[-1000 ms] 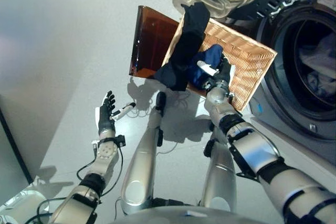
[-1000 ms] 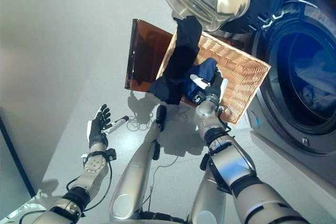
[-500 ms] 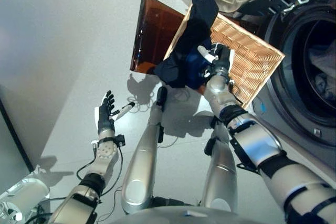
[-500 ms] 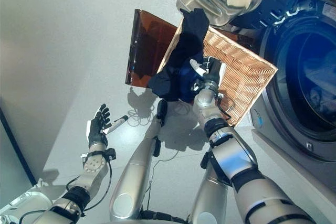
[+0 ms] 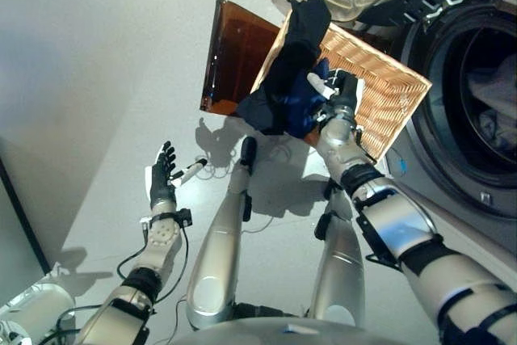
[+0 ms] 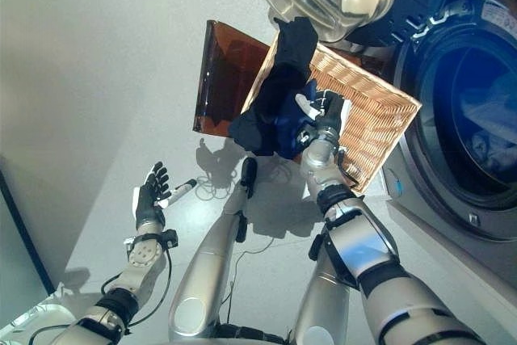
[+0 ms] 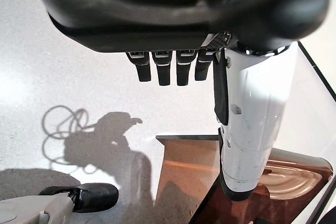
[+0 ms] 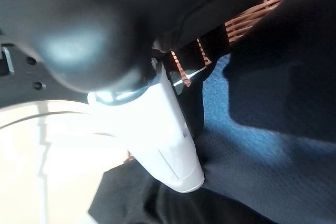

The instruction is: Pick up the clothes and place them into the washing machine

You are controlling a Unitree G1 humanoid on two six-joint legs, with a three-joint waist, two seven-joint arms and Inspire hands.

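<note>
While left hand [image 5: 162, 177] spread idle, right hand [image 5: 342, 101] pinching dark clothes [image 5: 287, 78] over wicker basket [image 5: 388, 103].

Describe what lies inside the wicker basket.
Inside the wicker basket lie a blue garment and a black garment draped over its rim, with the right robot hand reaching in. Whatever is beneath the clothes is covered.

The right hand [image 8: 79, 30] is seen as a big dark shape from 9 to 12 o'clock. Its white thumb [image 8: 170, 145] sticks out toward 5 o'clock, and the tip is touching blue cloth [image 8: 247, 161]. Black cloth [image 8: 294, 66] is seen at 6 o'clock. A bit of basket [image 8: 236, 27] shows at 1 o'clock. The fingers are hidden.
</note>
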